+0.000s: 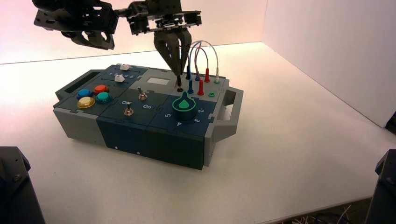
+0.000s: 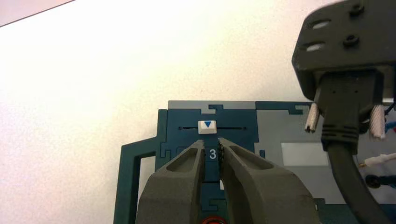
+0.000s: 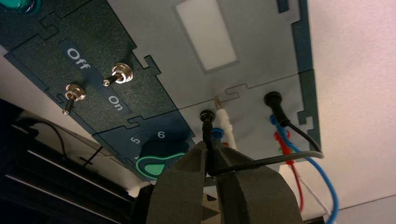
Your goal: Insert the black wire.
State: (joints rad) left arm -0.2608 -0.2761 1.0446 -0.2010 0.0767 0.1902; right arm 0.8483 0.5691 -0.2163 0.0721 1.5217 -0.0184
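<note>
High view: black plug held upright at a black-ringed socket

Reading the high view as a clock face, the right gripper (image 1: 179, 72) hangs over the box (image 1: 168, 95) at its one o'clock. It is shut on the loose plug of the black wire (image 3: 208, 133), whose lower end meets the near black socket (image 3: 207, 115); how deep it sits, I cannot tell. The wire loops round to its other plug, seated in the far black socket (image 3: 273, 98). Just beside the held plug lies a white plug (image 3: 225, 122), its metal tip bare. The blue plug (image 1: 190, 87) and red plug (image 1: 201, 87) stand at two o'clock, the green-marked knob (image 1: 184, 107) at three. The left gripper (image 2: 212, 142) waits at eleven o'clock above the white sliders (image 1: 120, 78), a narrow gap between its fingers, holding nothing.
</note>
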